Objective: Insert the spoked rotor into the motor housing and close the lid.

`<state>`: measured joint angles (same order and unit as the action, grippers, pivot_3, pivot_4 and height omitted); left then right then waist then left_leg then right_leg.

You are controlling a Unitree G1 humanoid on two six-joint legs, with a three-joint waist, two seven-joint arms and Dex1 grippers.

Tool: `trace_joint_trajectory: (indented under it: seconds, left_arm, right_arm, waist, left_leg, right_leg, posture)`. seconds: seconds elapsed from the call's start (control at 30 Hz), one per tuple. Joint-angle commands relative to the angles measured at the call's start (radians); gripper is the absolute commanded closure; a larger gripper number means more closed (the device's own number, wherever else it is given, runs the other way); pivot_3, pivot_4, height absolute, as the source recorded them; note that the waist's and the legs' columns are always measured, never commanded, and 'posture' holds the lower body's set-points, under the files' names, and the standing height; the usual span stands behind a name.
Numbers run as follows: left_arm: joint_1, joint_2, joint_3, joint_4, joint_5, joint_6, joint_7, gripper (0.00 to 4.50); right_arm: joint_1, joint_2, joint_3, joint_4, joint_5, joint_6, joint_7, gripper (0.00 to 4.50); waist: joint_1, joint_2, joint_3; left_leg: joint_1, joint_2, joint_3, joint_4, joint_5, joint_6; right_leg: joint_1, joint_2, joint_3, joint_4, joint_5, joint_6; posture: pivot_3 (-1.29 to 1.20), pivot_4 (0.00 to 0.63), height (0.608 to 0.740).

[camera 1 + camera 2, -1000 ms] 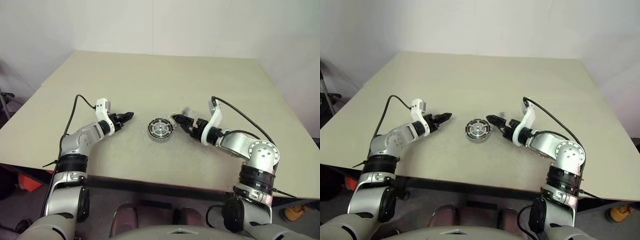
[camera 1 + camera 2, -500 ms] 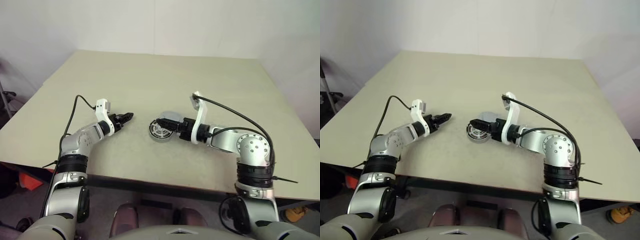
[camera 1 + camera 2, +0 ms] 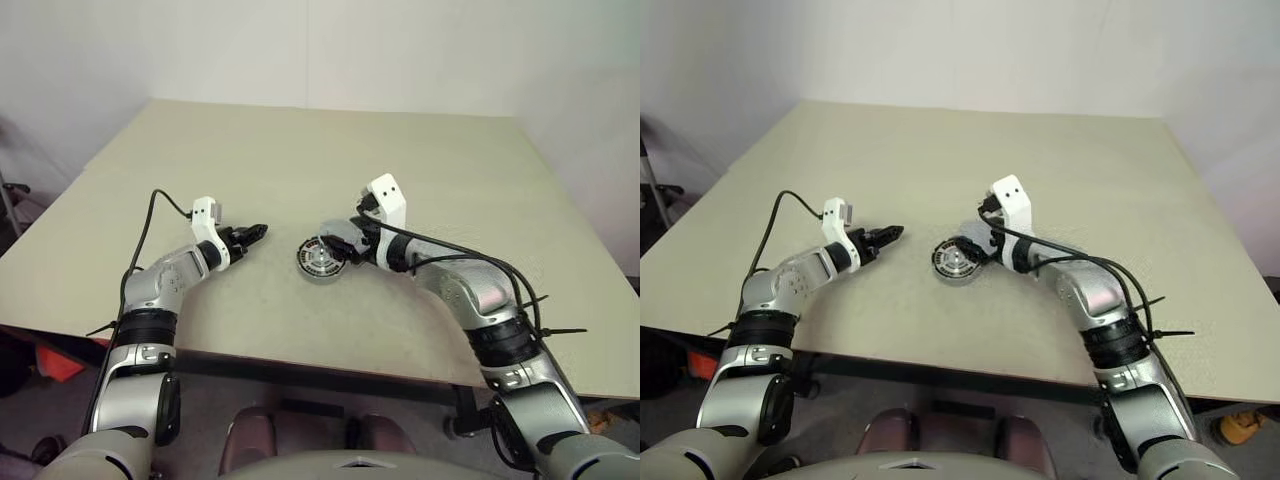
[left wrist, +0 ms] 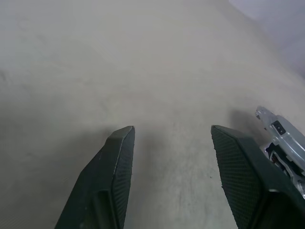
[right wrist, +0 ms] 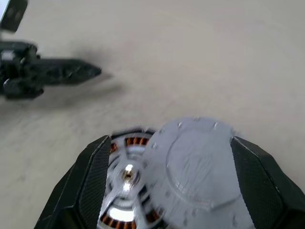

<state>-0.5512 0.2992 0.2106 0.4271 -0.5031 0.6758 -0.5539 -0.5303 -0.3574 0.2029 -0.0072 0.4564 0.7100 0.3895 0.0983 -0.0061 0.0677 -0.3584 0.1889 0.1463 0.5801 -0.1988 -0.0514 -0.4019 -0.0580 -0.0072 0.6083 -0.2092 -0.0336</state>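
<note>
Open around the grey lid (image 5: 198, 164) resting off-centre partly over the motor housing (image 3: 321, 259), toward its three o'clock, the right gripper (image 5: 167, 181) risks seating it crooked, while the left gripper (image 4: 174, 152) idles open and empty.

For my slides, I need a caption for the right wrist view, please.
Right gripper is open around a round grey lid resting partly over the motor housing with copper windings; left gripper waits beyond it on the table.

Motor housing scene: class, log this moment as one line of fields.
left gripper: open, empty | right gripper: open around grey round lid partly over motor housing | lid: not yet seated
</note>
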Motion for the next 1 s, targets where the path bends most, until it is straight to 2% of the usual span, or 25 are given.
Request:
trace_joint_trajectory:
  seconds: [0.03, 1.0]
  left_arm:
    - [-0.015, 0.002, 0.014, -0.025, -0.002, -0.018, 0.001, 1.76]
    - [-0.003, 0.004, 0.016, -0.046, -0.008, -0.011, 0.012, 1.76]
  right_arm:
    - [-0.040, 0.025, -0.053, 0.030, -0.025, -0.040, 0.008, 0.01]
    - [-0.016, 0.106, -0.088, 0.202, -0.160, -0.084, 0.066, 0.01]
  waist:
    - [0.000, 0.000, 0.000]
    - [-0.001, 0.000, 0.000]
  left_leg:
    - [0.000, 0.000, 0.000, 0.000, 0.000, 0.000]
    - [0.000, 0.000, 0.000, 0.001, 0.000, 0.002]
  right_leg:
    - [0.000, 0.000, 0.000, 0.000, 0.000, 0.000]
    - [0.000, 0.000, -0.001, 0.000, 0.001, -0.001]
  posture:
    - [0.00, 0.000, 0.740]
    - [0.00, 0.000, 0.740]
